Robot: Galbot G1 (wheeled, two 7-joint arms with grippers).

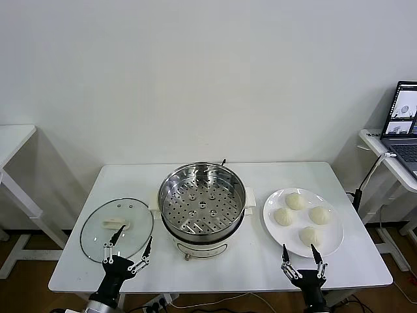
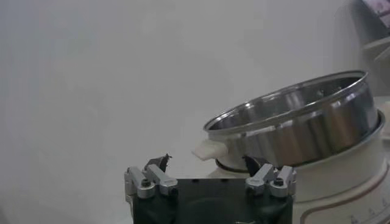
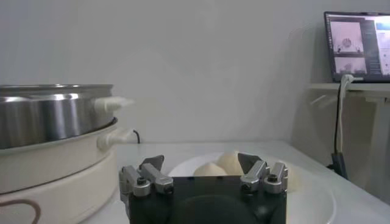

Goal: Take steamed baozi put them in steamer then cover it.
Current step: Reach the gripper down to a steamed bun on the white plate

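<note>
My left gripper hangs spread and empty over the cover; my right gripper, likewise, beside four steamed baozi on their plate; steamer between.

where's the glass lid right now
In the head view the glass lid lies flat on the table's left side, beside the steamer, just beyond the left gripper.

A plain white wall backs the white table; side desks flank it, a laptop on the right one, above wooden floor.
</note>
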